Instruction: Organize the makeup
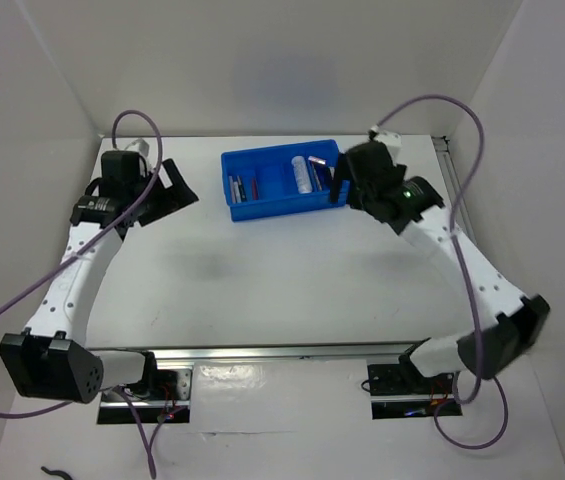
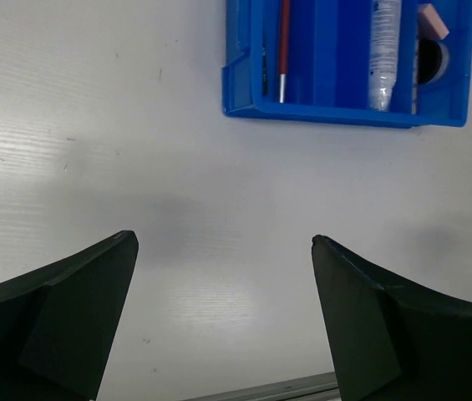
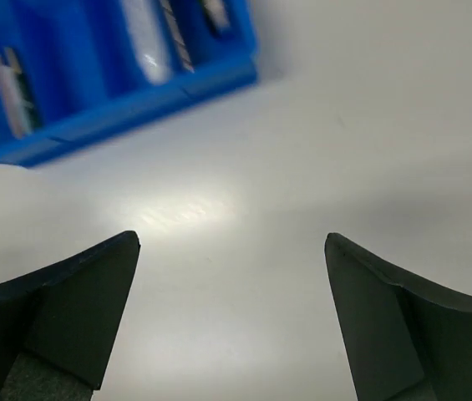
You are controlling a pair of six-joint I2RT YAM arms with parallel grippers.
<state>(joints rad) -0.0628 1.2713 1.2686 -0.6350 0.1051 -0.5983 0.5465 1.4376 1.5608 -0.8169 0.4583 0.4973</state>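
The makeup lies in the blue tray (image 1: 280, 208) at the back of the table. A clear-white tube (image 1: 304, 175) and thin pencils (image 1: 243, 187) rest in separate compartments. In the left wrist view the tray (image 2: 344, 115) holds a red pencil (image 2: 284, 50), the tube (image 2: 383, 54), a pink square (image 2: 433, 21) and a round compact (image 2: 430, 60). My left gripper (image 2: 223, 242) (image 1: 172, 190) is open and empty, left of the tray. My right gripper (image 3: 231, 242) (image 1: 339, 180) is open and empty at the tray's right end, where the tray (image 3: 135, 104) and tube (image 3: 145, 38) look blurred.
White walls enclose the table on the left, back and right. A metal rail (image 1: 282, 352) runs along the near edge between the arm bases. Purple cables (image 1: 432, 100) loop above both arms.
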